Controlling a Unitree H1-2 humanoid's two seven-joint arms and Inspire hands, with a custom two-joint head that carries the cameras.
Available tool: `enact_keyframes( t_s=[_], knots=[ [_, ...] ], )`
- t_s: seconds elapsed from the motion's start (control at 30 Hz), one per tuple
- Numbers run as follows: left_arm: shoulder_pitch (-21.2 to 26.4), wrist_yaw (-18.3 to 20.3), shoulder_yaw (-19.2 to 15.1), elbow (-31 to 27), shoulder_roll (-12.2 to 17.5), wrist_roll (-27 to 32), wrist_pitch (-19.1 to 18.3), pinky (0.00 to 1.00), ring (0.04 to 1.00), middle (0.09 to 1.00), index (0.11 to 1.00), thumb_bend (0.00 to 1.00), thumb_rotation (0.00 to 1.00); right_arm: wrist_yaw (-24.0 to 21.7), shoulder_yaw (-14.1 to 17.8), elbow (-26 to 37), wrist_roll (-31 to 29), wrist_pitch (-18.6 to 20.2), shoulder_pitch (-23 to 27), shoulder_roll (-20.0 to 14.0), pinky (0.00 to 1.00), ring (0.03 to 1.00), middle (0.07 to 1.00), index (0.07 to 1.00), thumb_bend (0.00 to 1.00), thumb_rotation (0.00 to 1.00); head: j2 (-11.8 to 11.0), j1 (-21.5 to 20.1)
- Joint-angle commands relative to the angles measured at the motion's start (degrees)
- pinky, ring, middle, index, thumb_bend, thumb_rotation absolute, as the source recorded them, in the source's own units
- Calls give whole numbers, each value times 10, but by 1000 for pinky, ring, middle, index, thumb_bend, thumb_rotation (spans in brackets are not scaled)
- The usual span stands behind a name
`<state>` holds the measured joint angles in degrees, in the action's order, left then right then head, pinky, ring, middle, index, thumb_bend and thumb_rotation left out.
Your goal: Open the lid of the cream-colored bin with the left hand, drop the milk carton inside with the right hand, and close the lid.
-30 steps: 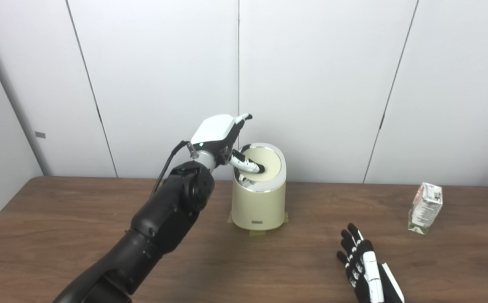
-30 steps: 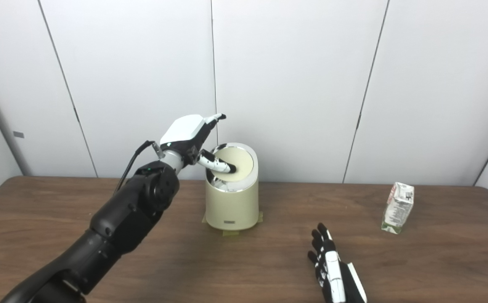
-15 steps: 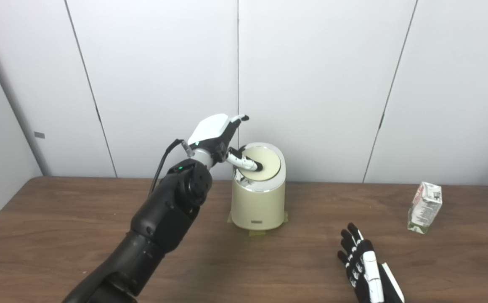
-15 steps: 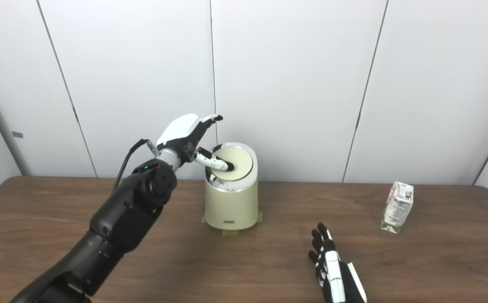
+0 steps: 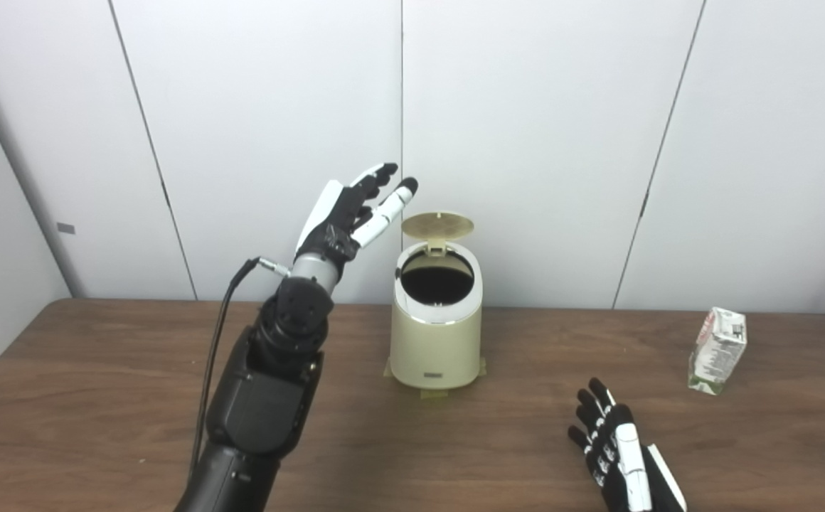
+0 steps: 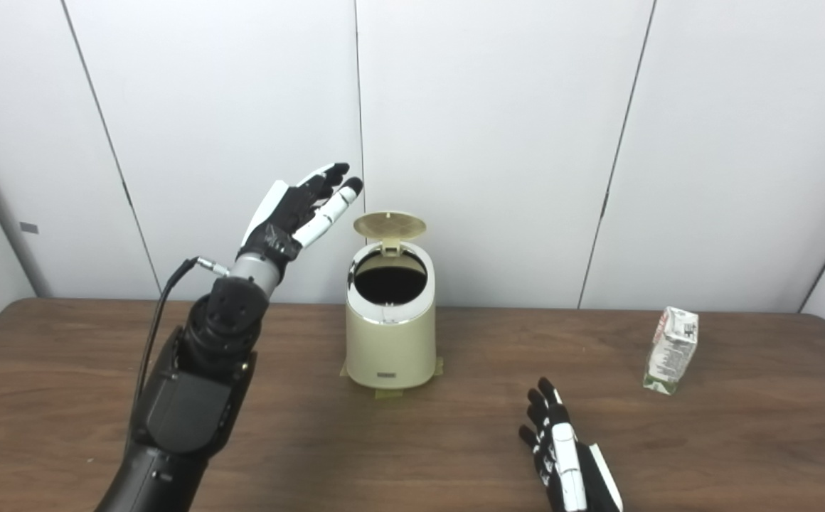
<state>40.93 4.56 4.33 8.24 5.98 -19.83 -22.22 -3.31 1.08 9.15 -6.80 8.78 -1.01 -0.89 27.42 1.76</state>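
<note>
The left hand [image 5: 345, 213] is raised in the upper left-centre of the frame, fingers spread wide and holding nothing, just left of the lid [image 5: 437, 225] and clear of it. The lid stands tipped up on its rear hinge above the cream-colored bin [image 5: 435, 341], whose dark round mouth faces up near the middle of the frame.

Low in the frame, right of centre, the right hand [image 5: 615, 448] is held above the wooden surface [image 5: 99, 398], fingers apart and empty. The milk carton [image 5: 718, 350] stands well apart from it at the right edge of the frame, leaning slightly, far from the bin.

The carton looks small and light, likely thin card that dents under a hard squeeze and tips easily when nudged. A grasp across its flat side panels around mid-height seems safest, with fingers on one face and thumb opposite, rather than on the folded gable top.
</note>
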Motion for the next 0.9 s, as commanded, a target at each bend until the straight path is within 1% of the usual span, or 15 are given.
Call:
enact_keyframes(
  t_s=[0.0, 0.1, 0.2, 0.23, 0.27, 0.3, 0.37, 0.4, 0.47, 0.5, 0.57, 0.63, 0.67, 0.8, 0.87],
  knots=[
    [1, -8, -6, -36, 7, 5, 0, 893, 932, 933, 927, 525, 769, 0, 3, 24, -3, -5, 14, -2, 933, 985, 979, 1000, 651, 999, 0, 0],
    [-44, -8, -20, -77, 8, 24, 5, 866, 904, 908, 928, 503, 796, 2, 8, 29, -6, -3, 17, -4, 931, 983, 979, 1000, 633, 981, 3, -3],
    [-87, -6, -35, -117, 7, 46, 0, 850, 879, 893, 915, 440, 849, 5, 17, 30, -16, -7, 21, -1, 909, 966, 964, 975, 631, 901, 8, -11],
    [-103, -2, -36, -131, 10, 50, -1, 866, 889, 906, 926, 433, 906, 6, 21, 31, -20, -5, 23, 0, 902, 963, 963, 967, 639, 851, 10, -13],
    [-113, 0, -37, -140, 11, 52, -2, 871, 894, 913, 933, 435, 930, 7, 23, 32, -23, -4, 25, 1, 893, 955, 959, 959, 646, 806, 10, -13],
    [-132, 3, -38, -150, 15, 57, 5, 874, 897, 916, 936, 436, 943, 10, 28, 34, -26, 0, 29, 1, 888, 950, 957, 955, 650, 783, 12, -18],
    [-160, 5, -39, -164, 19, 67, 17, 874, 907, 926, 948, 458, 971, 15, 32, 38, -25, 6, 35, -1, 879, 938, 956, 950, 613, 669, 16, -27],
    [-174, 3, -40, -172, 19, 72, 19, 876, 910, 927, 949, 464, 976, 18, 34, 41, -20, 9, 38, -3, 875, 936, 954, 949, 604, 647, 17, -32],
    [-194, -3, -42, -185, 16, 77, 22, 892, 917, 931, 952, 478, 996, 22, 36, 49, -8, 15, 42, -11, 854, 915, 945, 938, 580, 546, 22, -46],
    [-208, -8, -47, -194, 11, 83, 27, 895, 917, 931, 952, 479, 998, 27, 39, 54, -1, 20, 45, -17, 850, 909, 943, 935, 578, 523, 24, -55],
    [-230, -14, -51, -207, 5, 91, 35, 883, 919, 934, 963, 467, 1000, 32, 46, 57, 4, 22, 51, -25, 811, 876, 926, 902, 661, 398, 27, -70],
    [-252, -14, -50, -221, 4, 93, 37, 900, 924, 939, 967, 474, 1000, 45, 58, 53, 13, 24, 56, -31, 785, 865, 913, 892, 722, 348, 30, -90],
    [-257, -13, -50, -225, 5, 93, 37, 905, 923, 940, 968, 471, 1000, 49, 61, 51, 17, 25, 57, -33, 776, 862, 908, 891, 736, 326, 30, -90],
    [-274, -9, -52, -230, -1, 110, 37, 889, 923, 944, 970, 437, 1000, 67, 71, 62, 45, 27, 59, -45, 732, 836, 900, 866, 725, 243, 35, -133],
    [-281, -8, -52, -234, -4, 120, 35, 904, 931, 949, 978, 409, 1000, 76, 75, 80, 60, 38, 56, -51, 758, 829, 875, 841, 735, 229, 37, -146]
  ],
)
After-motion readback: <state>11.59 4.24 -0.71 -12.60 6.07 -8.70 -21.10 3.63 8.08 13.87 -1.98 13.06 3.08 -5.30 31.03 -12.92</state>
